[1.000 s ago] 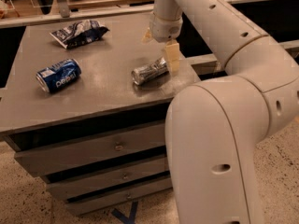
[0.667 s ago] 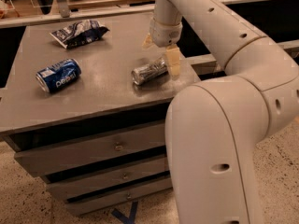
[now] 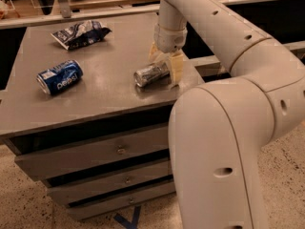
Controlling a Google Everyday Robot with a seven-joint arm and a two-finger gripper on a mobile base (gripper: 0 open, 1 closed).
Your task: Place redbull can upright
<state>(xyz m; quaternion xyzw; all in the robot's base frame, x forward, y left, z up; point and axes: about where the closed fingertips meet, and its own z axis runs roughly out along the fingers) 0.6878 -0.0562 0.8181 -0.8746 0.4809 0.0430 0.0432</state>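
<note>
The redbull can [image 3: 148, 75], slim and silver, lies on its side near the right edge of the grey cabinet top [image 3: 95, 99], with one end facing front-left. My gripper [image 3: 166, 63] points down from the white arm over the can's right end. Its pale fingers [image 3: 177, 69] are open and stand on either side of that end, one behind the can and one in front of it. The can rests on the surface.
A blue Pepsi can [image 3: 59, 77] lies on its side at the left. A dark chip bag [image 3: 78, 34] lies at the back left. The cabinet's right edge is just beyond the gripper. Drawers [image 3: 119, 149] are below. My arm's large white body [image 3: 224, 151] fills the right foreground.
The gripper has come down a little, so its fingers now straddle the can's right end. The cans and the bag have not moved.
</note>
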